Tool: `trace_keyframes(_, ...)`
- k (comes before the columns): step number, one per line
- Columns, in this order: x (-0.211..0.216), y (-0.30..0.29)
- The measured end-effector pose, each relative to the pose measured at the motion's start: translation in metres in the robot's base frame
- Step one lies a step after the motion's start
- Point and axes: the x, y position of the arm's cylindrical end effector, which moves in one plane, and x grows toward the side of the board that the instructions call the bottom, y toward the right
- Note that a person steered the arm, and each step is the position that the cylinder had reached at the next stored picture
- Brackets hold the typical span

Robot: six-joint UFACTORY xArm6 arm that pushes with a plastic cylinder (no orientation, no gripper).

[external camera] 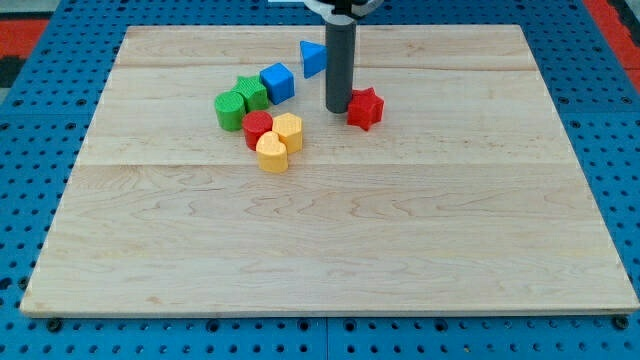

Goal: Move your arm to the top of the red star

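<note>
Red star (365, 108) just right of my tip (336, 109), nearly touching.

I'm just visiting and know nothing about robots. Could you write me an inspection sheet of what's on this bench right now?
Surface: pale wooden board on a blue pegboard.
Job's things: red star, towards the view's top, near the middle.
Clutter: blue triangle, blue cube, two green blocks, red cylinder, two yellow blocks, all clustered on the view's left of the star.
Grippers: none; my tip sits just on the view's left of the red star, very close or touching.
Cables: nothing seen.
Surroundings: red patches at the view's top corners.
</note>
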Motion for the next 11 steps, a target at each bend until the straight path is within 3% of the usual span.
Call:
trace_keyframes(3, 0.005, 0.054)
trace_keyframes(6, -0.033, 0.033)
trace_keyframes(9, -0.045, 0.103)
trace_keyframes(10, -0.055, 0.099)
trace_keyframes(11, -0.069, 0.053)
